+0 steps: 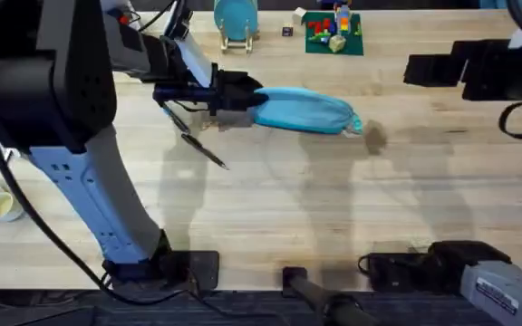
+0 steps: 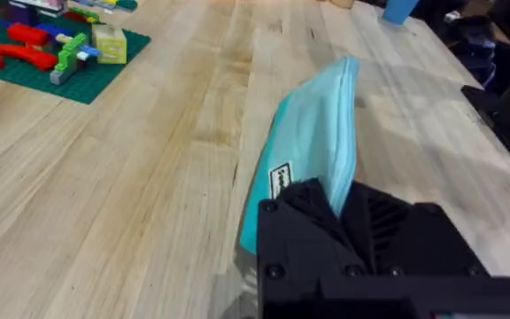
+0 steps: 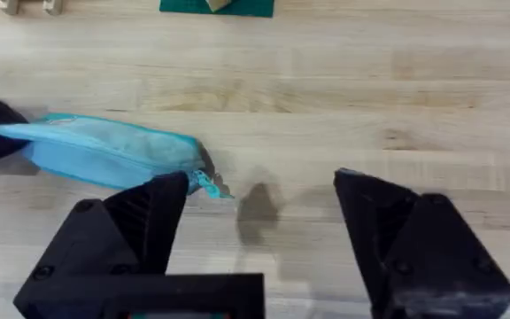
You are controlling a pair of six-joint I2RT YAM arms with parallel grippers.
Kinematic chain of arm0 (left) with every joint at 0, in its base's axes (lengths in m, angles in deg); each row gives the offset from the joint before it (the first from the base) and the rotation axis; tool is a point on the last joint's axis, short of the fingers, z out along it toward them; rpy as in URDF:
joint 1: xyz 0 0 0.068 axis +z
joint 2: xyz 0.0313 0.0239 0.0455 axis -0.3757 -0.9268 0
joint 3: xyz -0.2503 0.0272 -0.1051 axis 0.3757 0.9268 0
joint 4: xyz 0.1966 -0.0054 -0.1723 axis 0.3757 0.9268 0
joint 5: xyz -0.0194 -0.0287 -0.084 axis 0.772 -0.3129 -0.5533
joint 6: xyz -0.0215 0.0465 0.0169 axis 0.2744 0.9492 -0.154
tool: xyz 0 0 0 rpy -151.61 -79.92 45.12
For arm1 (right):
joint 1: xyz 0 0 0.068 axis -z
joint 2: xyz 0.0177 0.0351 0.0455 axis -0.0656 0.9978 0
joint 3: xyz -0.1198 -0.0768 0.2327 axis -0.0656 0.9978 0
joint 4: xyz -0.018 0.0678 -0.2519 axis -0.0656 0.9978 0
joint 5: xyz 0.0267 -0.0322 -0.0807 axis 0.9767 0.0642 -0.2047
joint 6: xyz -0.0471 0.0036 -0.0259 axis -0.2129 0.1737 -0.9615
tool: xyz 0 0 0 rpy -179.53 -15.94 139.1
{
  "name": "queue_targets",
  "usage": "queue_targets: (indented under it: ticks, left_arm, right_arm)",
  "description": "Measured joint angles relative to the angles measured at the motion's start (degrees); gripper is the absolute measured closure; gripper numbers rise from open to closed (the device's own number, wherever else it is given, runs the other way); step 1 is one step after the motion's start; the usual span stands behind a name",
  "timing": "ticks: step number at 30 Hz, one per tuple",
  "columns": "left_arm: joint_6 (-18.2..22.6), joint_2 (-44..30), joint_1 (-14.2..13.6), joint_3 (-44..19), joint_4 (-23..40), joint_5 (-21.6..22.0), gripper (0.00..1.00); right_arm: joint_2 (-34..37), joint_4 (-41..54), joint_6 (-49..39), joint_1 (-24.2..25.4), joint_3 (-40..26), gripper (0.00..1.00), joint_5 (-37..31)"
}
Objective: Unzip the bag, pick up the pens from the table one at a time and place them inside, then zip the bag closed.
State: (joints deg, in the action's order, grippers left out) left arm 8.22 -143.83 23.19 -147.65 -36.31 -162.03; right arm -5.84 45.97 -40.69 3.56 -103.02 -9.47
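Bag (image 1: pixel 304 110) lies lengthwise on the table (image 1: pixel 333 208) toward its far side, its pale pull tab (image 3: pixel 209 183) at the right end. Left pincer (image 1: pixel 243 101) is closed on the bag's left end, pinching the blue fabric. Just beside it, nearer the robot, two dark pens (image 1: pixel 196 140) rest on the wood. Right pincer (image 3: pixel 259 204) hovers spread wide above the table, near the pull tab and holding nothing.

Overhead cam looks down and forward over the desk (image 1: pixel 333 217); both wrist cams sit low and close, sharing the blue pouch (image 1: pixel 302 110).
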Motion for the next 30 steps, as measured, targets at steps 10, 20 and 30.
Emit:
queue_targets:
  ticks: [10,20,30]
  left_arm:
    - [-0.01,0.0,0.0,0.0,0.0,-0.01,0.957]
    - [-0.02,0.0,0.0,0.0,0.0,0.01,0.957]
    - [0.0,0.0,0.0,0.0,0.0,0.01,0.958]
  right_arm:
    - [0.01,1.44,0.01,0.0,0.0,0.005,0.0]
    - [1.07,7.04,-3.78,0.0,-0.04,0.004,0.73]
    - [9.23,9.11,-8.21,0.0,-0.07,0.004,1.92]
